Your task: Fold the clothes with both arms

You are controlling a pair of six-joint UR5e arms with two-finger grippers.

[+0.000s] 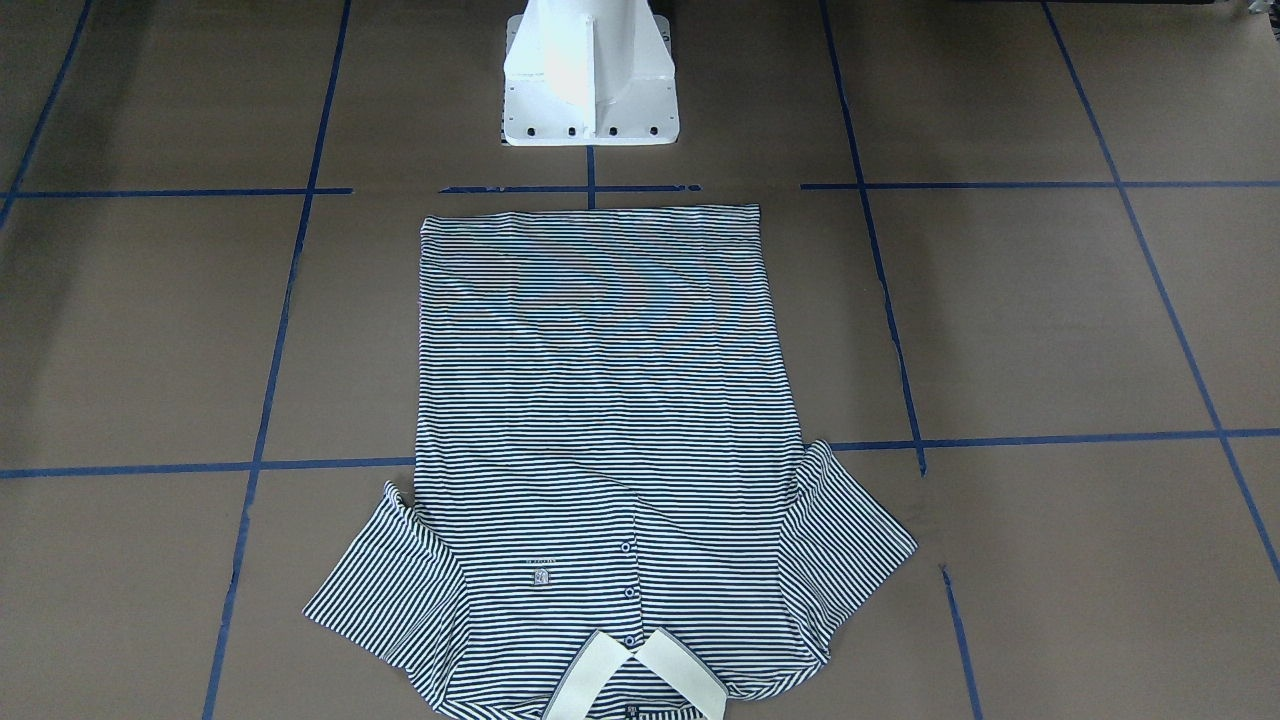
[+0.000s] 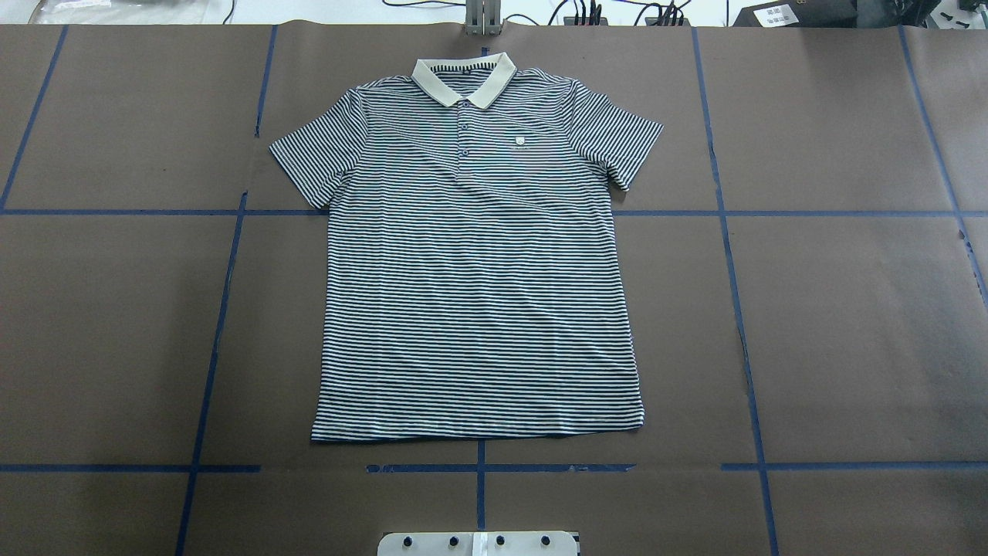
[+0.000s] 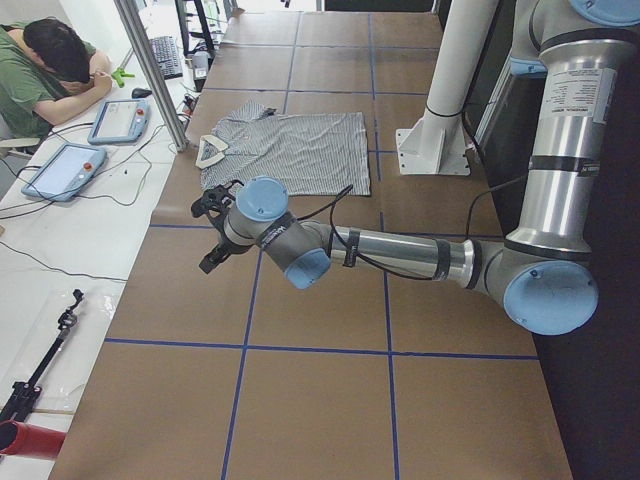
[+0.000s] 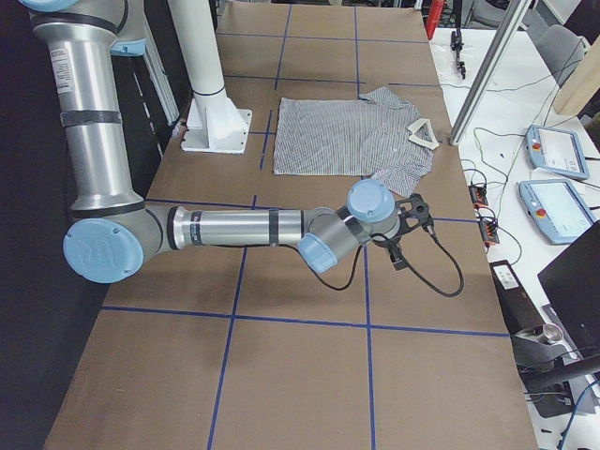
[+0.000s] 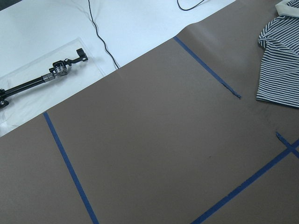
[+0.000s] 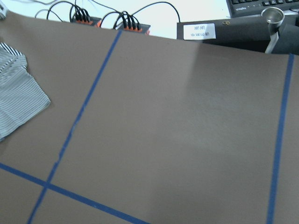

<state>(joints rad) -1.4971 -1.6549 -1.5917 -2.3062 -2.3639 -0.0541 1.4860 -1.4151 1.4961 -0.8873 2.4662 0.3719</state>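
The striped polo shirt (image 2: 478,270) lies flat and face up in the middle of the brown table, cream collar (image 2: 463,79) toward the far edge and hem toward the robot base. Both sleeves are spread out. The front-facing view shows the same shirt (image 1: 600,400) unfolded. My left gripper (image 3: 212,232) hovers over bare table off the shirt's left sleeve; it is open. My right gripper (image 4: 405,232) hovers off the other sleeve, and it is open too. Each wrist view catches much of a sleeve, the left one also part of the collar.
Blue tape lines (image 2: 741,309) grid the table. The white pedestal base (image 1: 590,80) stands at the robot's edge. Beyond the far edge are cables, teach pendants (image 4: 553,150) and a seated person (image 3: 50,70). A black tool (image 5: 42,79) lies on the white bench.
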